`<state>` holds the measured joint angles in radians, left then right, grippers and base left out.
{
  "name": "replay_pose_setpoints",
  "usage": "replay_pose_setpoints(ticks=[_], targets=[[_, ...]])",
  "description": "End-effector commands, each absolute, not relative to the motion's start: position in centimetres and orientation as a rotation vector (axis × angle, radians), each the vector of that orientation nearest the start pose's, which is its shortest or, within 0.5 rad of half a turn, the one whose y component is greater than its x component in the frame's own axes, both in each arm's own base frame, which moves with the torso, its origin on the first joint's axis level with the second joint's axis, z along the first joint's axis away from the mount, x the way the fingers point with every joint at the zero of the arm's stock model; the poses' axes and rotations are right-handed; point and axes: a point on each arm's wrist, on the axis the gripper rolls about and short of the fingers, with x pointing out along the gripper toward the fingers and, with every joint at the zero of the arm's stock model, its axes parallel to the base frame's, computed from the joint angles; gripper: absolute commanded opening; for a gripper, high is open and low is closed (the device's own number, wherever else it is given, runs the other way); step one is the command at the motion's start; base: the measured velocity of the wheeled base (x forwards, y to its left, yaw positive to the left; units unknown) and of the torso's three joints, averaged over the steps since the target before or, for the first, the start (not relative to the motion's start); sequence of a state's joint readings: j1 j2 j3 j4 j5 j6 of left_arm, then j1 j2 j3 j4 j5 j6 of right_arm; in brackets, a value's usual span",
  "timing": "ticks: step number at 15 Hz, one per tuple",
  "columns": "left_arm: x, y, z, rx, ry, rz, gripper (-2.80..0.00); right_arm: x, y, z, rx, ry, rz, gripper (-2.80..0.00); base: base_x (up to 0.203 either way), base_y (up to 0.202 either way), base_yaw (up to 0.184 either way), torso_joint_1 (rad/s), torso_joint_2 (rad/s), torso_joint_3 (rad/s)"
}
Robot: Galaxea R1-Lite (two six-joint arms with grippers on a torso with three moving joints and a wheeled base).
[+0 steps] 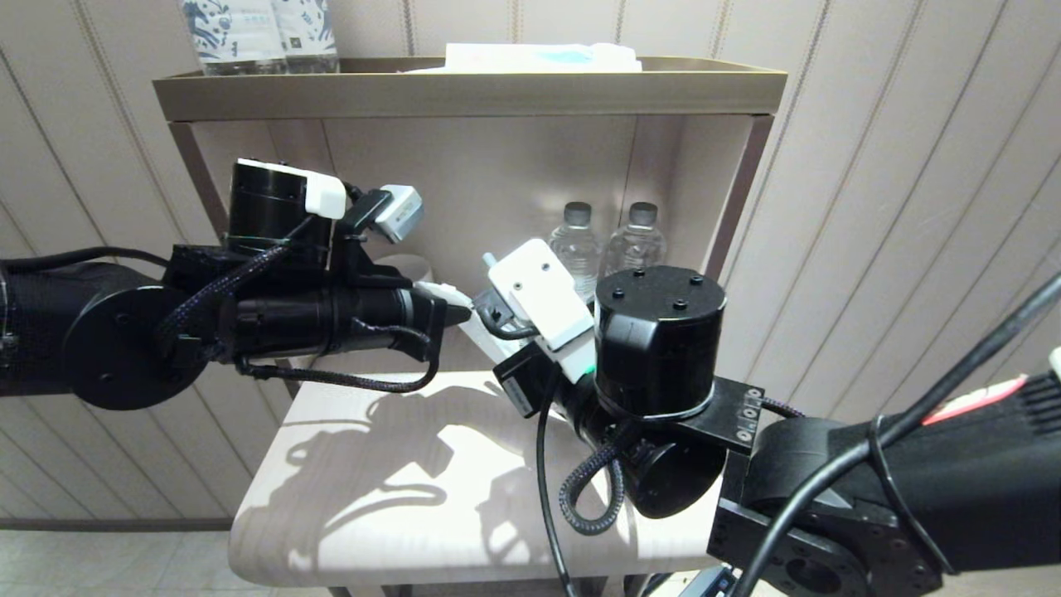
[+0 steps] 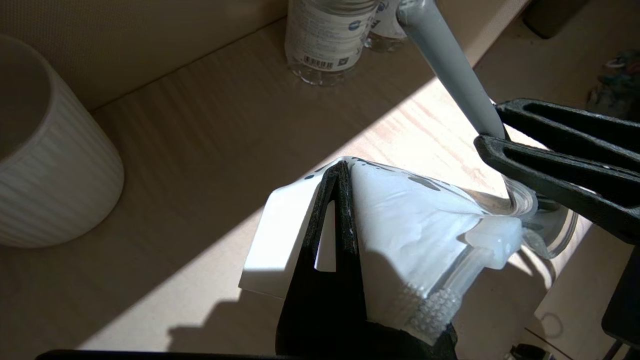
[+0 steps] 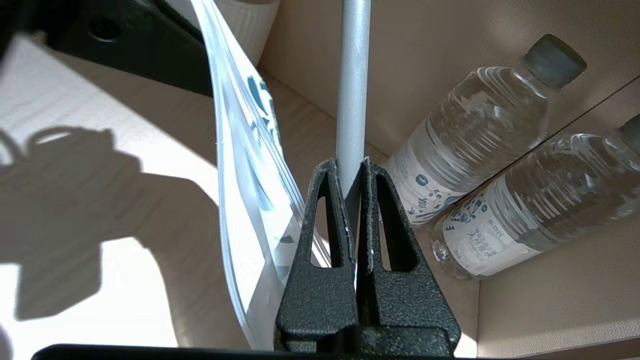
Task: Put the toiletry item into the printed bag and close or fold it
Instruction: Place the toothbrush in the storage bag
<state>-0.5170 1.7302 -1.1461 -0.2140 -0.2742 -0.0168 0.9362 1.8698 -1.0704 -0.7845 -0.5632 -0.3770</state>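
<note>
My left gripper (image 2: 340,170) is shut on the edge of the printed bag (image 2: 415,225), a white translucent pouch with dark leaf marks, and holds it above the shelf. The bag's zip and its slider are in view. The toothbrush's grey handle (image 2: 450,65) is outside the bag. My right gripper (image 3: 352,167) is shut on that handle (image 3: 353,75), with the bag (image 3: 250,150) hanging beside it. In the head view the left gripper (image 1: 456,313) meets the bag (image 1: 482,333) at centre. The right fingers are hidden behind their wrist camera.
A white ribbed cup (image 2: 45,165) stands at the shelf's back left. Two water bottles (image 1: 576,249) (image 1: 634,240) stand at the back right, close to the handle. The top tray (image 1: 464,91) carries bottles and a white-and-blue package (image 1: 543,56). The pale shelf surface (image 1: 373,464) lies below.
</note>
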Motion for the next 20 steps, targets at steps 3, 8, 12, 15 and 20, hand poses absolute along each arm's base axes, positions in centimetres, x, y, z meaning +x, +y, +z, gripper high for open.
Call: replay_pose_setpoints(ticks=[3,8,12,15,20], targets=[[29.0,-17.2,22.0,0.026,0.402,-0.801,-2.80,22.3,28.4,21.5,-0.369,-0.055,0.393,-2.80,0.000,0.000,0.000,0.000,0.00,0.000],[30.1,-17.7,21.8,0.018,0.405,-0.831,-2.80,22.4,27.5,21.7,-0.360,-0.054,0.381,-2.80,0.000,0.000,0.000,0.000,0.00,0.000],[30.6,-17.8,21.1,0.016,0.426,-0.841,-2.80,22.6,26.8,21.9,-0.338,-0.050,0.389,-2.80,0.000,0.000,0.000,0.000,0.00,0.000],[30.9,-17.9,20.4,0.015,0.461,-0.862,-2.80,22.4,26.4,22.3,-0.328,-0.061,0.396,-2.80,0.000,0.000,0.000,0.000,0.00,0.000],[31.1,-17.2,20.2,0.022,0.532,-0.885,-2.80,22.3,26.2,22.8,-0.322,-0.073,0.396,-2.80,0.000,0.000,0.000,0.000,0.00,0.000]])
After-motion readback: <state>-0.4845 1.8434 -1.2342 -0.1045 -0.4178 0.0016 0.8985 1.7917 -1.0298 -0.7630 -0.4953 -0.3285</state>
